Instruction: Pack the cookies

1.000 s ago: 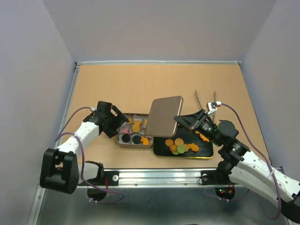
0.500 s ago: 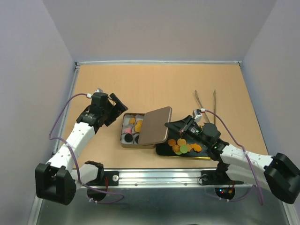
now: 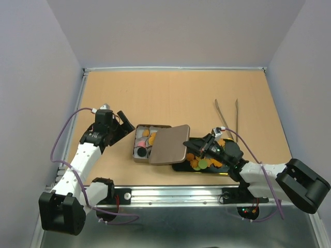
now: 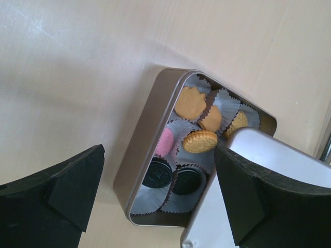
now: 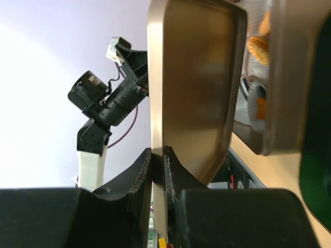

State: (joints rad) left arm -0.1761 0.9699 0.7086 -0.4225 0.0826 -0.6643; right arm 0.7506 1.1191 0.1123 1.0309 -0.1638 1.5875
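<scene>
An open metal tin (image 3: 135, 153) holds cookies (image 4: 200, 140) in paper cups: tan, orange, pink and black ones. More cookies (image 3: 200, 162), orange and green, lie on a black tray (image 3: 178, 166) right of the tin. My right gripper (image 3: 192, 146) is shut on the edge of the tin's lid (image 3: 169, 144), which hangs nearly flat over the tin's right half. In the right wrist view the fingers (image 5: 139, 170) pinch the lid's (image 5: 196, 77) rim. My left gripper (image 3: 122, 125) stands open just left of the tin, with its jaws wide beside the tin's (image 4: 135, 155) far left corner, holding nothing.
A pair of metal tongs (image 3: 227, 114) lies on the table behind the tray. The right forearm stretches low over the tray's right part. A metal rail (image 3: 170, 194) runs along the near table edge.
The right arm has lowered the lid from a steep tilt to nearly flat and carried it left over the tin. The left gripper has drawn back to the left, still open.
</scene>
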